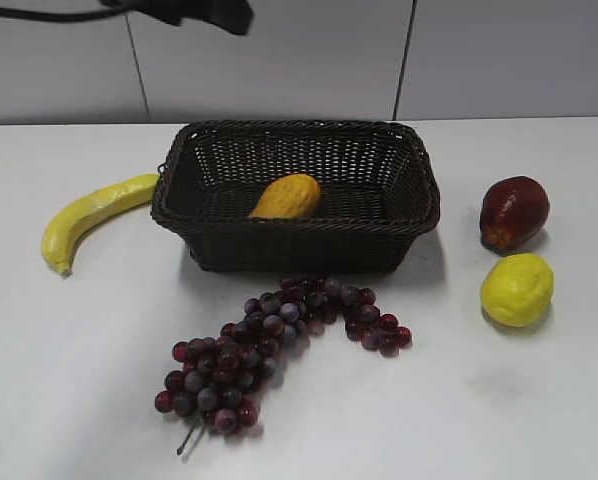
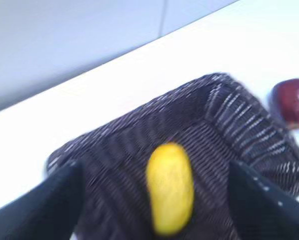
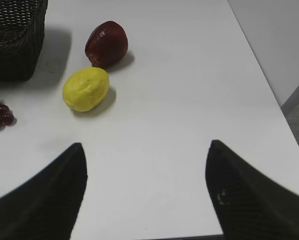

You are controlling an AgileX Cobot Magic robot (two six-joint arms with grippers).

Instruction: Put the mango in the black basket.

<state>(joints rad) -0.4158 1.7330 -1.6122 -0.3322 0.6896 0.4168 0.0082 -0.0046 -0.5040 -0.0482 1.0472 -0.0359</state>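
The yellow-orange mango lies inside the black basket at the table's middle back. In the left wrist view the mango rests on the floor of the basket, apart from the jaws. My left gripper is open and empty above the basket; in the exterior view only a dark part of its arm shows at the top edge. My right gripper is open and empty over bare table at the right, out of the exterior view.
A yellow banana lies left of the basket. Dark red grapes lie in front of it. A red apple and a lemon sit to the right, also shown in the right wrist view as apple and lemon.
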